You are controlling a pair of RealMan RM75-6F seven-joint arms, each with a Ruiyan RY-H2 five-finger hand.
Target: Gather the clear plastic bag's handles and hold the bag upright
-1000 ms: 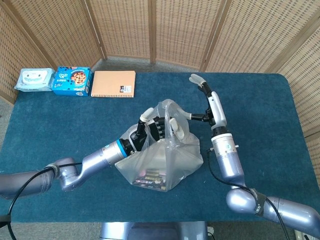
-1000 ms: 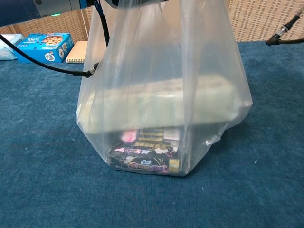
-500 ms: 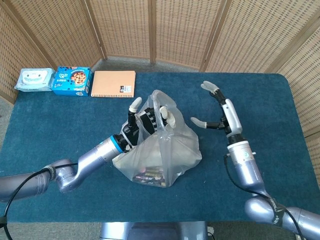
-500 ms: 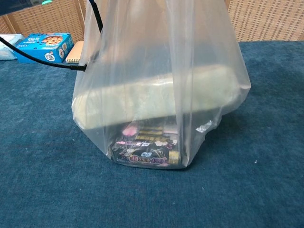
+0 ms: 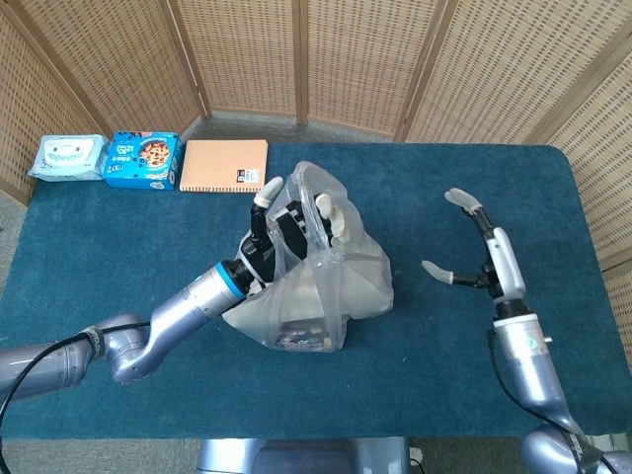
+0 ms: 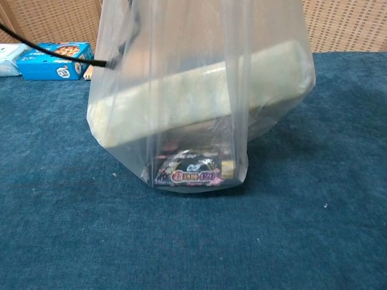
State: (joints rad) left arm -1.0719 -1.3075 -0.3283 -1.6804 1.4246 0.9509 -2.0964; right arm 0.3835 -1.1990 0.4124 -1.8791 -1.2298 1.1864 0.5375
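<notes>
Nearly done, by the look of it: the clear plastic bag [image 6: 199, 109] hangs upright above the blue cloth table [image 6: 314, 229], a pale flat box and a dark snack packet [image 6: 195, 175] inside. Further back, the left hand [image 5: 286, 229] grips the bunched handles at the bag's top, though whether both handles are caught is hard to tell. Well apart, the right hand [image 5: 477, 259] hangs with fingers spread, holding nothing. The bag is still being lifted
</notes>
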